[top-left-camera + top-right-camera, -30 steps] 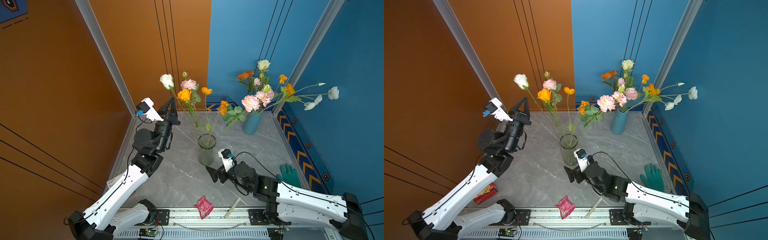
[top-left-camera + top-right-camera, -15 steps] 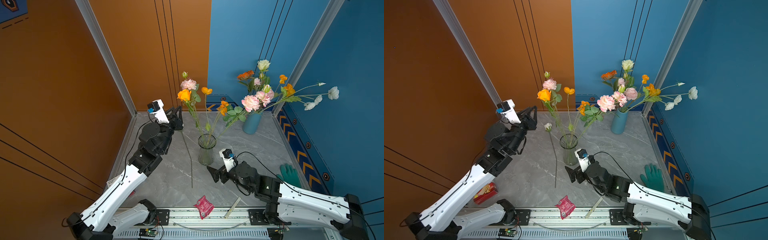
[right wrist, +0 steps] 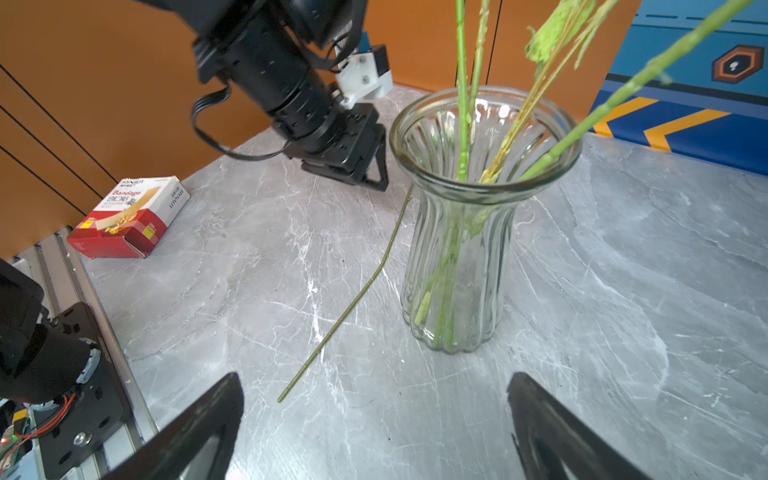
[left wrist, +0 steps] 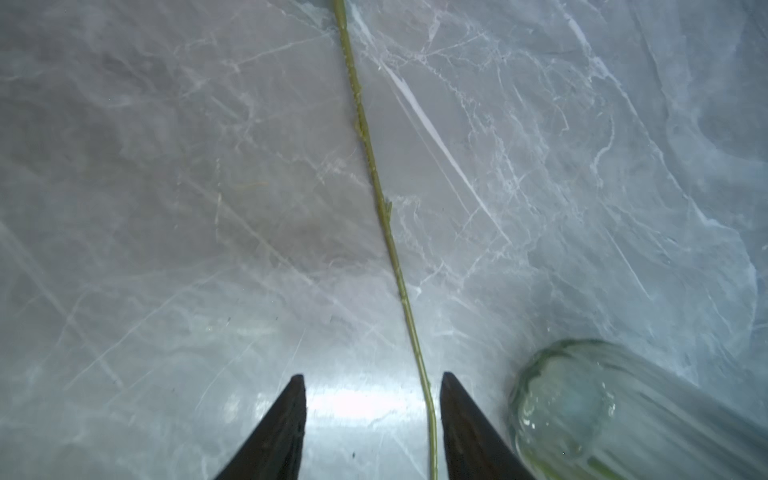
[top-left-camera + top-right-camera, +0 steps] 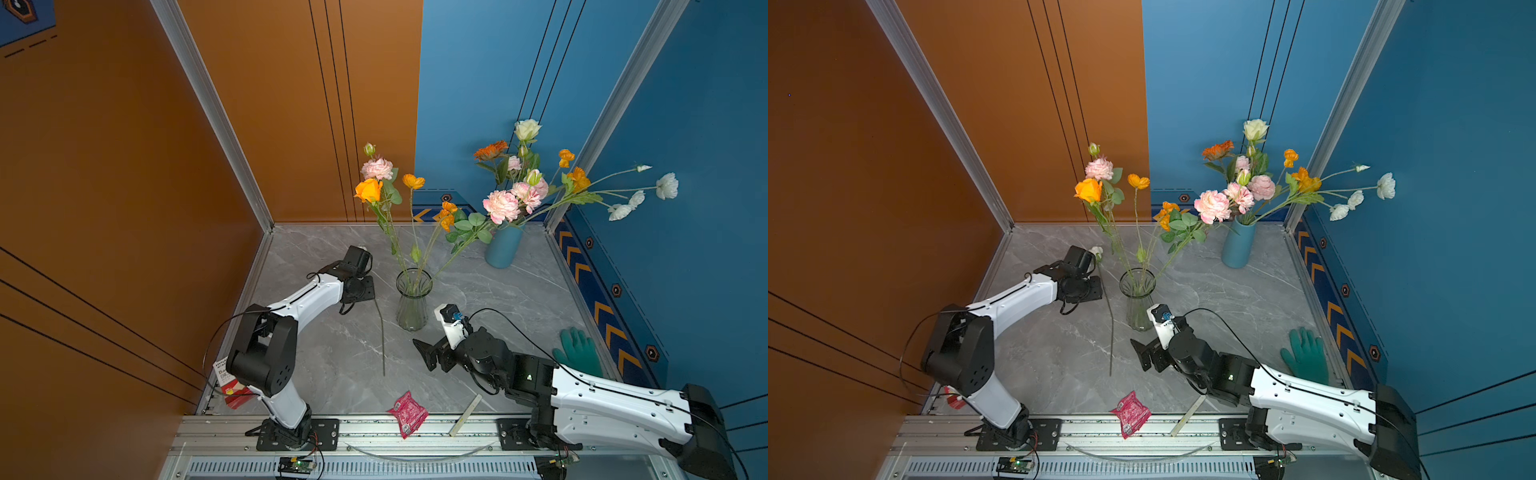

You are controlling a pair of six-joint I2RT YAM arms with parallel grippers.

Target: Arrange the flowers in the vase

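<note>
A ribbed glass vase stands mid-table and holds orange and pink flowers. One white-bloomed flower lies on the table left of it. Its thin green stem runs toward the front, and its bloom sits behind my left wrist. My left gripper is low over the table and open. The stem lies on the table below the jaws, nearer one finger. My right gripper stands open and empty in front of the vase.
A blue vase full of flowers stands at the back right. A bandage box lies front left, with a red packet and a cream stick at the front rail. A green glove lies at the right wall.
My left gripper came down from high at the back to the white flower and opened. The flower now lies on the table. The right arm has barely moved.
</note>
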